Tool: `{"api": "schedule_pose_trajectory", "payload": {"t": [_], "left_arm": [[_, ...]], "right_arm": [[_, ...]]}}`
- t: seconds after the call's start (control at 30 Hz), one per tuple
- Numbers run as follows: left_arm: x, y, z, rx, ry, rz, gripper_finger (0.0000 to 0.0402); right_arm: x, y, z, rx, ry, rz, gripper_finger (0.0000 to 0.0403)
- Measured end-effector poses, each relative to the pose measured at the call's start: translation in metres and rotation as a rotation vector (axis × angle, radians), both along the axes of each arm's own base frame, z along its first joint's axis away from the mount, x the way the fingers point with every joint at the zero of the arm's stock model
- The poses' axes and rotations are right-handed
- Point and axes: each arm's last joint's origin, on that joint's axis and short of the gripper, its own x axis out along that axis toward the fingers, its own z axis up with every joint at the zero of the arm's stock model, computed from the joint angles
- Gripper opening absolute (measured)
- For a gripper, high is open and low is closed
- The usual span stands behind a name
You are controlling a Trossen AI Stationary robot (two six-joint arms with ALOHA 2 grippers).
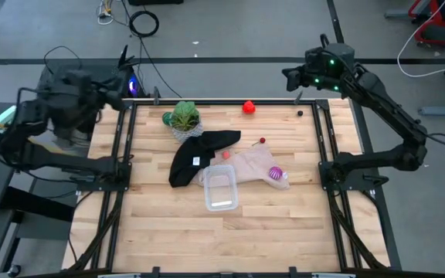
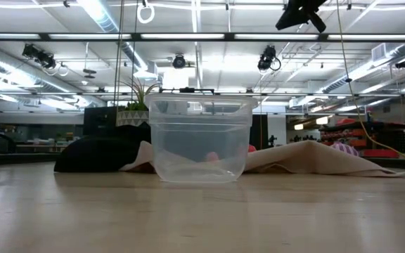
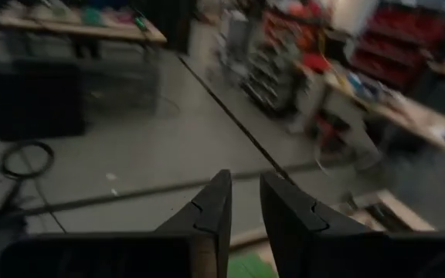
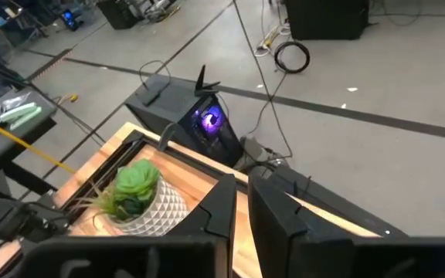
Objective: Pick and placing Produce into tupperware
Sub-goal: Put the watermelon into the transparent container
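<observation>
The clear tub (image 1: 221, 188) stands near the table's middle, against the near edges of a black cloth (image 1: 199, 154) and a beige cloth (image 1: 253, 164); in the low view the tub (image 2: 199, 140) holds no fruit. A red fruit (image 1: 248, 107) sits by the far edge. A pinkish fruit (image 1: 226, 154) lies between the two cloths, and a purple fruit (image 1: 275, 174) rests on the beige cloth. A small green fruit (image 1: 166, 118) lies beside the potted plant. My left gripper (image 3: 244, 197) is raised beyond the far left corner and my right gripper (image 4: 239, 197) beyond the far right corner. Both are slightly open and hold nothing.
A leafy plant in a white pot (image 1: 184, 117) stands at the far left of the table. A tiny red piece (image 1: 262, 141) and a small dark piece (image 1: 300, 113) lie on the wood. Black rails frame the table. The near half of the tabletop (image 1: 222, 239) is bare wood.
</observation>
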Motion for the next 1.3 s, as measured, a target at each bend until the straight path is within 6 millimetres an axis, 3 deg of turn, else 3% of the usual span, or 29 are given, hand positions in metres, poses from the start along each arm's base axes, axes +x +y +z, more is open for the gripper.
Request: {"api": "schedule_pose_trajectory", "payload": {"t": [0.23,0.47,0.7,0.83,1.0,1.13,1.3], "left_arm": [[0.040,0.037,-0.016,-0.095,0.231,-0.127,0.0071],[0.050,0.092,-0.038,-0.253,0.360,-0.434,0.0049],[0.032,0.136,-0.059,-0.213,0.633,-0.537,0.0011],[0.011,0.155,-0.057,-0.194,0.508,-0.558,0.0005],[-0.020,0.175,-0.058,-0.184,0.381,-0.437,0.0026],[-0.016,0.186,-0.075,-0.264,0.342,-0.403,0.0036],[-0.017,0.179,-0.091,-0.291,0.427,-0.389,0.0030]], "right_arm": [[0.000,0.001,0.000,0.014,-0.010,0.012,0.0042],[-0.002,0.003,0.002,0.007,-0.015,0.014,0.0042],[-0.003,0.004,-0.002,0.034,0.015,0.014,0.0042],[-0.004,0.005,-0.005,0.053,0.036,0.013,0.0042],[-0.004,0.005,-0.005,0.055,0.038,0.012,0.0042],[-0.004,0.005,-0.005,0.059,0.030,0.009,0.0042],[0.003,0.005,-0.007,0.075,0.025,0.015,0.0042]]}}
